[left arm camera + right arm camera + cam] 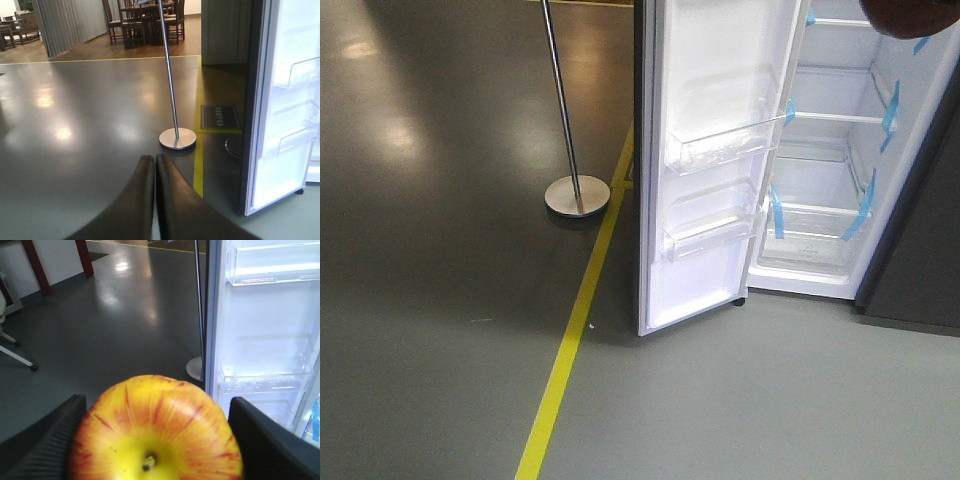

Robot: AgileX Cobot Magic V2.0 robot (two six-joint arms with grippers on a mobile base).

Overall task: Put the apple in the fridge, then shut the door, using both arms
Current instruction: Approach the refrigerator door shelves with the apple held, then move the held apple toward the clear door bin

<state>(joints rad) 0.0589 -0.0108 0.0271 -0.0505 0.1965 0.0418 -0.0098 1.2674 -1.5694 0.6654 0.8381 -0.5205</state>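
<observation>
The right fingers (pixel 45 440) grip the apple (pixel 155 432) from both sides, stem dimple toward the camera, near the inner face of the open door (pixel 260 330). The left fingers (pixel 137 200) are pressed together, holding nothing, over the floor (pixel 75 150) left of the door. The fridge (pixel 825 190) interior stands exposed right of the door.

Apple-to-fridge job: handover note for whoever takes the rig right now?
Left gripper: shut, holding nothing.
Right gripper: shut on the apple.
Fridge: door stands wide open, and the apple is not inside yet.
Done: apple grasped and held up in front of the open fridge.
Left: set the apple on a shelf, release, pull back, swing the door shut. Mind the floor stand beside the door.
</observation>
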